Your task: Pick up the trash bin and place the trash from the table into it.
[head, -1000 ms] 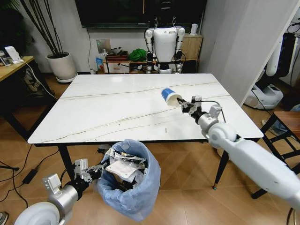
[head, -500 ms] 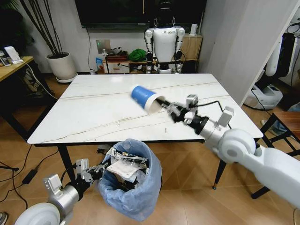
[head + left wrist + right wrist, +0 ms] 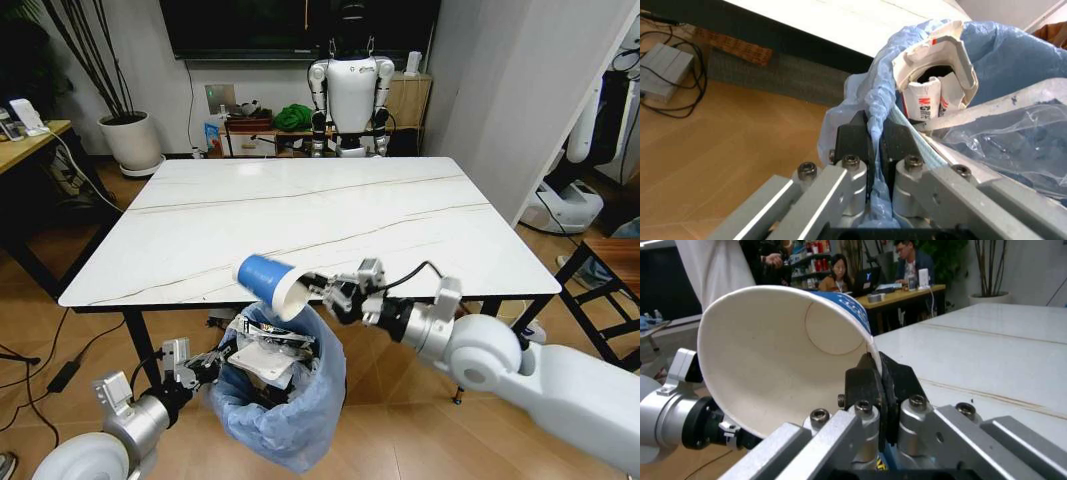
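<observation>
The trash bin, lined with a crinkled light-blue bag, hangs in front of the table's near edge. My left gripper is shut on its rim. In the left wrist view the fingers pinch the bag at the rim, with crumpled white packaging inside. My right gripper is shut on the rim of a blue-white paper cup. It holds the cup tilted just above the bin's opening. The right wrist view shows the cup's white inside and the gripper clamped on its lip.
The marble table top is bare. A chair stands at the right and a wooden desk at the left. Another robot and a potted plant are beyond the table. Cables lie on the floor.
My right gripper has carried the cup from over the table's right middle, leftward and slightly up past the near edge, to above the bin. The left gripper and bin have stayed put.
</observation>
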You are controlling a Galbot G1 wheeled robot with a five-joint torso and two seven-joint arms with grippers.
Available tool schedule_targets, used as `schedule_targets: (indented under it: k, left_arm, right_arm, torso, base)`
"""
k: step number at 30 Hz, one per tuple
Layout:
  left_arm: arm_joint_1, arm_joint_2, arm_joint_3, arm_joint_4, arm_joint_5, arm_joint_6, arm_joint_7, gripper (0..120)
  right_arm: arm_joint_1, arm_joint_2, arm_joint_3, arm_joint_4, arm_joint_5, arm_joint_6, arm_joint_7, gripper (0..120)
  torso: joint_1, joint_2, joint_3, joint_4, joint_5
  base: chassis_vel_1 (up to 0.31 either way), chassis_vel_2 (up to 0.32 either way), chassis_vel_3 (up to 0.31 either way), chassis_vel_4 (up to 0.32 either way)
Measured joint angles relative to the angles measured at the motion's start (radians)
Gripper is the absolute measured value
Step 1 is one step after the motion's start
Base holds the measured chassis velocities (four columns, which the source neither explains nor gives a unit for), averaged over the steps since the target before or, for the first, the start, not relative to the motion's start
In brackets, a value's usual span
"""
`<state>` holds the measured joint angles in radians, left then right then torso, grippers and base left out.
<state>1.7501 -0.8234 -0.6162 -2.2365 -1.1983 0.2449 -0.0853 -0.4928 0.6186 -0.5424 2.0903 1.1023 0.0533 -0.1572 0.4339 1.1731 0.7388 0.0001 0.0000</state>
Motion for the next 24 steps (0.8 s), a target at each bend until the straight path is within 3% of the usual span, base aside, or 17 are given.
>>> schedule_targets:
  k: [24]
  left_arm:
    - [-0.004, -0.009, -0.003, 0.008, -0.004, 0.001, -0.003, 0]
  right_arm:
    - [0.009, 0.037, -0.043, -0.069, -0.064, 0.019, -0.026, 0]
  torso:
    - [0.000, 0.000, 0.000, -0.0001, -0.0001]
  base:
    - [0.000, 0.000, 0.000, 0.000]
